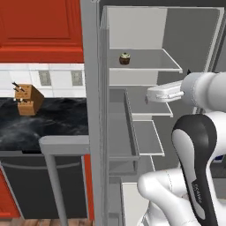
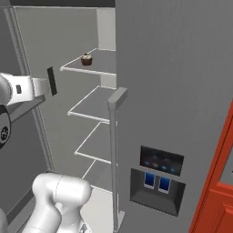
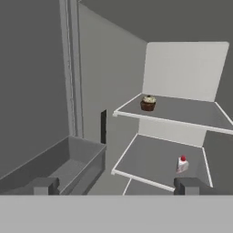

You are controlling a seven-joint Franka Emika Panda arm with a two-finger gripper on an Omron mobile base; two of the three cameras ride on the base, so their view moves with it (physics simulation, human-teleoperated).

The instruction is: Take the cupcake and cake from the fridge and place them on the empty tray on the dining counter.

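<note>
My claw [image 3: 113,185] stands with its jaws fully apart, clamped on nothing, facing into the open fridge [image 1: 132,44]. In the hand view, the cupcake [image 3: 148,103] sits at 2 o'clock on the upper shelf [image 3: 182,111], near that shelf's front left corner. The cake [image 3: 182,164] stands upright at 4 o'clock on the next shelf down, towards its right side, well apart from the cupcake. A grey door bin [image 3: 68,166] lies at 8 o'clock. In the left base view, a knife block [image 1: 28,100] rests on the black marble counter [image 1: 48,126] at 9 o'clock. In the right base view, the closed door carries a dispenser panel [image 2: 158,178] at 5 o'clock
</note>
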